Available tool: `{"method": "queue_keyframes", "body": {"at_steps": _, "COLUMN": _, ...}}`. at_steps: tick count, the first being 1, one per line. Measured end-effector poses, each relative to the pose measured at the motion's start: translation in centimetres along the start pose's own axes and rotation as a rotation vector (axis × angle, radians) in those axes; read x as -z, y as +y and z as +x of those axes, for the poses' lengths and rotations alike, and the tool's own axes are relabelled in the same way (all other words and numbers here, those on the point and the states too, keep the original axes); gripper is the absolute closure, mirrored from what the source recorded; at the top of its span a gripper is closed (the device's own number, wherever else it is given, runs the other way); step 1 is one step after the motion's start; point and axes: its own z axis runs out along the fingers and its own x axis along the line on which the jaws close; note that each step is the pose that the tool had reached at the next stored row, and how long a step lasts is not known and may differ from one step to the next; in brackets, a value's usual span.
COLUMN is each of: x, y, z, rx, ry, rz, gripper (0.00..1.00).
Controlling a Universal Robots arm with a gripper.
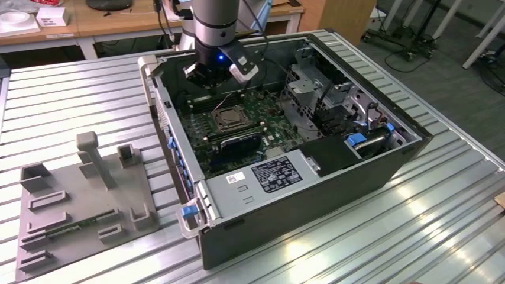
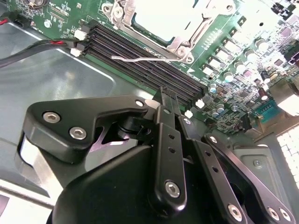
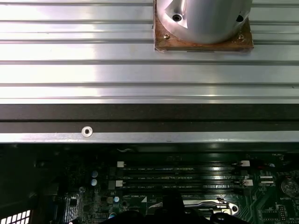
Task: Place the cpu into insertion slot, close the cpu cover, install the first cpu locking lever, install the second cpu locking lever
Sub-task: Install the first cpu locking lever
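Note:
The insertion slot (image 1: 229, 116) sits in the green motherboard (image 1: 264, 106) inside the open computer case. In the second wrist view the insertion slot (image 2: 161, 21) has a silvery cpu cover (image 2: 180, 44) lying flat around a washed-out pale middle that may be the cpu. A thin wire locking lever (image 2: 140, 58) sticks out sideways over the long dark memory slots (image 2: 140, 60). My gripper (image 1: 207, 81) hangs inside the case beside the slot, on the memory-slot side. Its black fingertips (image 2: 169, 99) meet, shut with nothing between them, just above the memory slots.
The case walls (image 1: 162, 100) ring the board, with a drive cage (image 1: 316, 89) and a power supply (image 1: 276, 171) nearby. Black and red cables (image 2: 32, 46) run past the memory slots. A grey fixture plate (image 1: 79, 201) lies on the ribbed metal table (image 1: 379, 225) at the exterior view's left.

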Motion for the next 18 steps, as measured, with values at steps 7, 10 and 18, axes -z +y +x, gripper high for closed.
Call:
{"method": "queue_keyframes", "body": {"at_steps": 7, "x": -0.03, "y": 0.01, "z": -0.49, "rx": 0.000, "ry": 0.0000, "rz": 0.0000, "gripper": 0.89}}
{"method": "queue_keyframes", "body": {"at_steps": 10, "x": -0.04, "y": 0.01, "z": -0.50, "rx": 0.000, "ry": 0.0000, "rz": 0.0000, "gripper": 0.89}}
{"method": "queue_keyframes", "body": {"at_steps": 18, "x": -0.34, "y": -0.07, "z": -0.97, "rx": 0.000, "ry": 0.0000, "rz": -0.0009, "gripper": 0.89}}
